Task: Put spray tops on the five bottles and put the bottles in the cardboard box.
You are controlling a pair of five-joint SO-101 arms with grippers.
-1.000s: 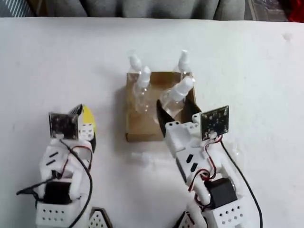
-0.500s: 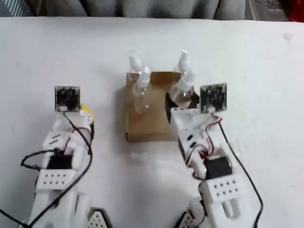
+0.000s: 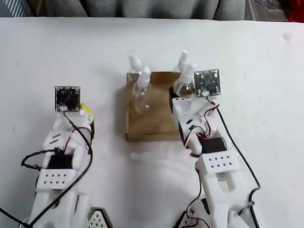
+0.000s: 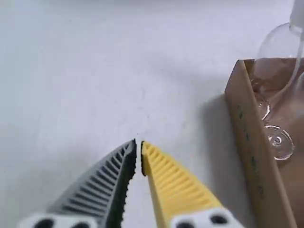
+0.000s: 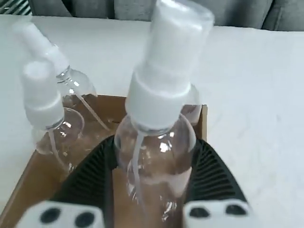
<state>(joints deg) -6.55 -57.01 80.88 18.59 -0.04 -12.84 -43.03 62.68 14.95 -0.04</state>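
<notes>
The high view lays out the whole bench [image 3: 57,47]. The cardboard box [image 3: 149,118] sits at its middle between the two arms. The left gripper [image 3: 86,113] is off to the box's left side, and the right gripper [image 3: 183,97] is over the box's right edge. The right wrist view gives the grasp close up. The left wrist view looks along the box's outer side wall, with clear bottle bottoms behind it.

The bottle [image 5: 154,142] in the grasp is clear and round-shouldered. Its white spray top [image 5: 173,47] is seated, and a thin dip tube runs down inside. It stands roughly upright over the right part of the box; whether its base touches the box floor is hidden. The other bottles [image 5: 47,118], also clear with white tops, stand toward the box's far side, two at the far left and one at the far right.

The right gripper's black fingers pinch the bottle's body, one on either side. The left gripper's grey and yellow fingers are pressed nearly together with a thin slit between them. They hold nothing and hang above bare bench near the box.
</notes>
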